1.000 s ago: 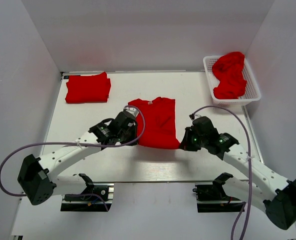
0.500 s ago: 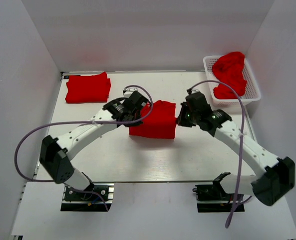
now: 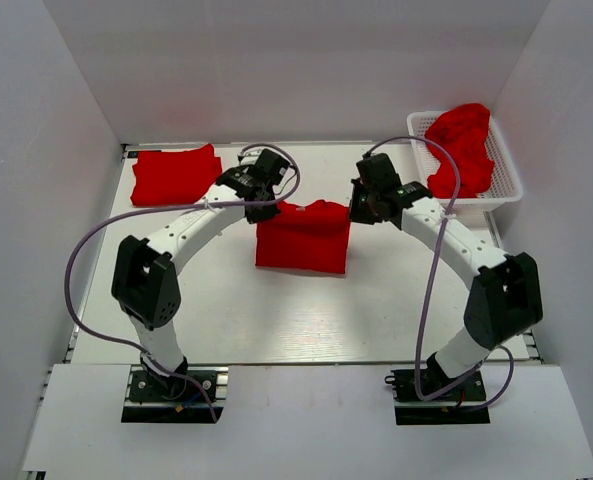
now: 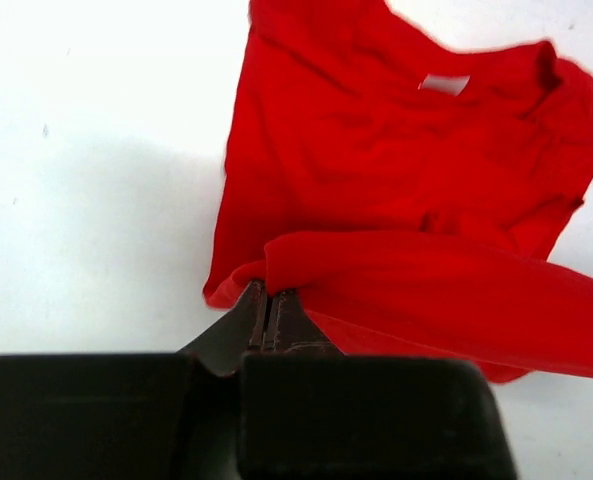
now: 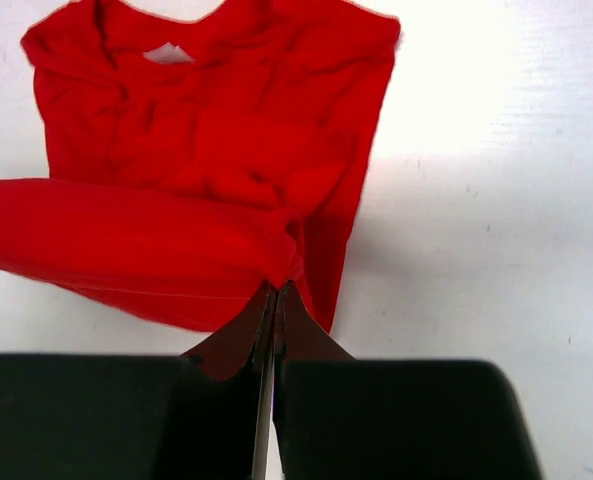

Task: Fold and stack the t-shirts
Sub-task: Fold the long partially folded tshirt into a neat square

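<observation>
Top external view: the plain bright red cloth t-shirt (image 3: 304, 240) lies mid-way across the flat white table (image 3: 226, 310), its hem doubled over toward the collar, apparently to halve it. The left gripper (image 3: 272, 206) and right gripper (image 3: 354, 212) each clamp a hem corner, with the shirt's body spread flat beyond their fingertips.

A white table (image 3: 226, 300) fills the middle of the frame. Plain white walls (image 3: 296, 70) stand at the top, left and right. The light is bright.
</observation>
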